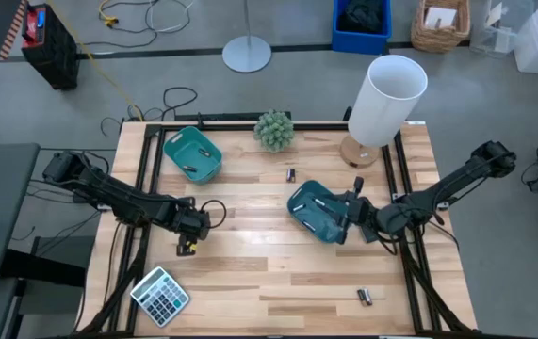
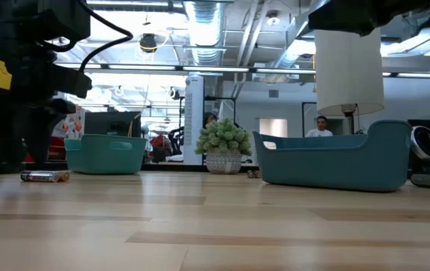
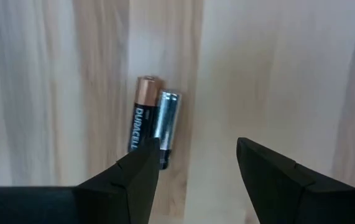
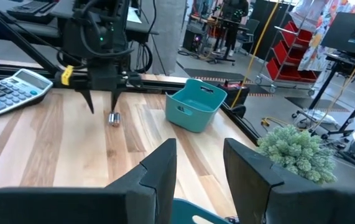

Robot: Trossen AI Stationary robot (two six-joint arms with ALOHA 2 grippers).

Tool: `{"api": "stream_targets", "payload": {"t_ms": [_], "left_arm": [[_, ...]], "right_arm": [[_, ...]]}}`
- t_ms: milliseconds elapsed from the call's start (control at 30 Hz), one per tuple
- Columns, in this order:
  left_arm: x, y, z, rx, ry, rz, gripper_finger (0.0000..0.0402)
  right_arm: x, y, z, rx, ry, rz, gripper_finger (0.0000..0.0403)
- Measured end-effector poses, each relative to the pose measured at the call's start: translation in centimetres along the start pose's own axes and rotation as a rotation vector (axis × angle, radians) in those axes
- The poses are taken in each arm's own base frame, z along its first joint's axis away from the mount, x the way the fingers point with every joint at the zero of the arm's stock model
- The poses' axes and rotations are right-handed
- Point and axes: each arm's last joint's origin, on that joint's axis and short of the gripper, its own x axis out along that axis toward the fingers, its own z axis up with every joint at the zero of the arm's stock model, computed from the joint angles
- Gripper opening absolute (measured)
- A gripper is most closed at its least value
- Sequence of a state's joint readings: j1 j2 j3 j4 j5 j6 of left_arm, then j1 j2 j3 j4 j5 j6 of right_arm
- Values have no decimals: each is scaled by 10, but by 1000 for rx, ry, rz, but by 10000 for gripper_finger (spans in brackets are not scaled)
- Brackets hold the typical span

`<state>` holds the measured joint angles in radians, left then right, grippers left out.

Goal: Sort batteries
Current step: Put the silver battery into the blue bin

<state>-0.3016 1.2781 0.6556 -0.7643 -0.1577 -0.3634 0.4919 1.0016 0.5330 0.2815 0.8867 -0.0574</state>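
Note:
Two batteries lie side by side on the wood, a copper-and-black one (image 3: 142,115) and a silvery one (image 3: 165,121). They also show in the low view (image 2: 45,176). My left gripper (image 3: 196,146) (image 1: 188,247) points down, open, just above them. One fingertip stands over the dark cell's end and the gap lies beside the pair. A teal tray (image 1: 193,153) sits at the far left. My right gripper (image 4: 200,146) (image 1: 349,221) is part open, well above a second teal tray (image 1: 317,213) that holds a few batteries. Loose batteries lie mid-table (image 1: 290,174) and near the front (image 1: 365,297). My right gripper has nothing between its two fingers. The fingers come in about level from the table's right. The tray (image 2: 335,159) stands with its open side up. Its bottom is on the table.
A grey calculator (image 1: 160,295) lies at the near left corner. A white lamp (image 1: 386,99) and a small green plant (image 1: 273,130) stand at the far edge. Black frame rails (image 1: 146,188) run along the table's sides. Bare wood lies between the arms.

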Motion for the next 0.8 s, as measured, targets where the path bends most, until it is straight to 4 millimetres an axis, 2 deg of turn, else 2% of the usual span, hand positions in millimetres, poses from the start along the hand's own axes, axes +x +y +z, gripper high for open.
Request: {"api": "stream_targets", "payload": {"t_ms": [800], "left_arm": [[11,0,-6,-10,-22,-21,208]], "right_arm": [[0,0,1,3,-4,-2,150]]}}
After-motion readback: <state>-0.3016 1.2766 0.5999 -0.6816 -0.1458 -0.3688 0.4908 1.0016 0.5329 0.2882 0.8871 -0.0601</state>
